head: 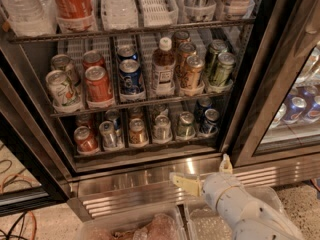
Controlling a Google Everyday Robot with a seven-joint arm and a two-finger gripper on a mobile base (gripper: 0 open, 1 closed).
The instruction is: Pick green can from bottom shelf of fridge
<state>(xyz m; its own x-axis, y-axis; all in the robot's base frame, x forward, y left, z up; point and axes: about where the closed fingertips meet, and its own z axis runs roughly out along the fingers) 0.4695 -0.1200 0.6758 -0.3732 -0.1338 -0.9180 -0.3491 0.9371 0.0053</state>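
Green can (185,125), cylindrical, on wire bottom shelf (145,153) | gripper (200,169) below, fingers (185,183) apart

The gripper (199,168), fingers spread apart, hung low before the ribbed steel base of the fridge (251,104), below the bottom shelf (150,151). The shelf's front lay open. The green can (185,125) stood hemmed between a silver can (162,128) and a dark blue can (210,121), with the upper rack (135,103) close overhead.

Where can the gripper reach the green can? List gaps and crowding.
Free: above the lids under the upper rack; along the bottom shelf lip. Crowded: green can close between silver can and dark blue can. Gripper, open, below by the steel base.
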